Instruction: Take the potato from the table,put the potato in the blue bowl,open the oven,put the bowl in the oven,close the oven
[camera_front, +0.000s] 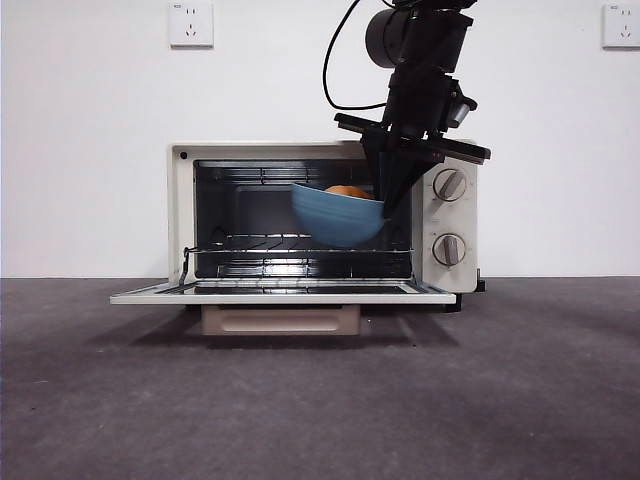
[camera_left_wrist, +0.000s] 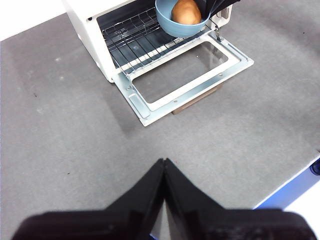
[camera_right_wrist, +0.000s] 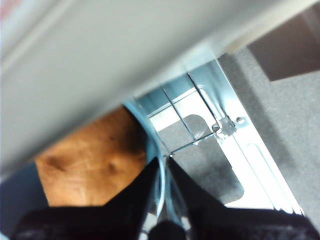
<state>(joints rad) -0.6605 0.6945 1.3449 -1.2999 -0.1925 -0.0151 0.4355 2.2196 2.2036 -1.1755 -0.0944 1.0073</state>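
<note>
Potato sits in the blue bowl, which the right tool grips by the rim, seemingly just above the rack of the open oven; setting down and closing remain, left tool closed on nothing.

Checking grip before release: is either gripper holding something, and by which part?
The right gripper holds the blue bowl by its rim, potato inside. The left gripper holds nothing.
</note>
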